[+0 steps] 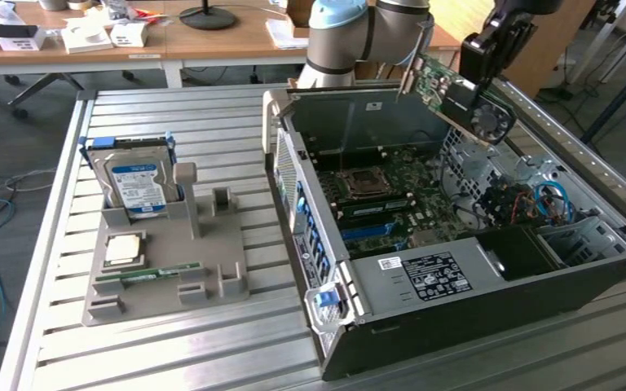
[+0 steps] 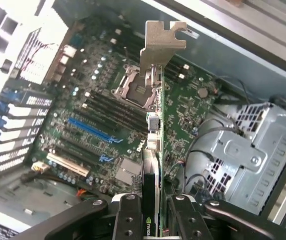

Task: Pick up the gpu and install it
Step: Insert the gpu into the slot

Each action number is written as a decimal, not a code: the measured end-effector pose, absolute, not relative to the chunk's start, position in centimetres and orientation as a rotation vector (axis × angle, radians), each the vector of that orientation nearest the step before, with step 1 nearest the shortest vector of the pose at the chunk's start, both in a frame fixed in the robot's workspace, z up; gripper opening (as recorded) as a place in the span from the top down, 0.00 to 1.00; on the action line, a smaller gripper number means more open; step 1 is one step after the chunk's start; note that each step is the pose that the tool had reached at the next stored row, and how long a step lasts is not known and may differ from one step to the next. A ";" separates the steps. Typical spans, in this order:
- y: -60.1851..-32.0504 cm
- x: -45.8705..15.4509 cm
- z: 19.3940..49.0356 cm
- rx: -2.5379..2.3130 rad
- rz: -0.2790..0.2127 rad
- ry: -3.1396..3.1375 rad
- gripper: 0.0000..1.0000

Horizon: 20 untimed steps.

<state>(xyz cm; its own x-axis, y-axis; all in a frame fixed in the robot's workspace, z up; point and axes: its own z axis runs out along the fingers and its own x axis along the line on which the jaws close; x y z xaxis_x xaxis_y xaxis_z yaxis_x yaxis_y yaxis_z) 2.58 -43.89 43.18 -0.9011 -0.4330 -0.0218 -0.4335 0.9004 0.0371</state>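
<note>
The gpu (image 1: 456, 91) is a green circuit card with a black fan and a greyish metal bracket (image 2: 164, 37). It hangs tilted in the air above the far side of the open computer case (image 1: 455, 277). My gripper (image 1: 478, 75) is shut on the card's upper edge. In the wrist view the gpu (image 2: 155, 135) is seen edge-on, clamped between my two black fingers (image 2: 127, 215). It hangs over the motherboard (image 2: 97, 100), its bracket end pointing away from me, and no part of it touches the board or the blue slot (image 2: 95, 131).
On the exterior view's left, a grey fixture (image 1: 160, 277) holds a silver hard drive with a blue label (image 1: 139, 186), a processor chip (image 1: 125, 247) and a slim green memory stick (image 1: 160, 273). A metal drive cage (image 2: 248, 150) and loose cables sit inside the case beside the motherboard.
</note>
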 end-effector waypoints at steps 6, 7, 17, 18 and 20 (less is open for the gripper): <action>-43.9 2.6 43.2 -0.840 0.064 3.015 0.74; -43.9 2.6 43.2 -0.865 0.064 3.009 0.74; -43.9 2.6 43.2 -1.112 0.064 2.930 0.74; -43.9 2.6 43.2 -1.136 0.064 2.921 0.74; -43.9 2.6 43.2 -1.186 0.064 2.902 0.74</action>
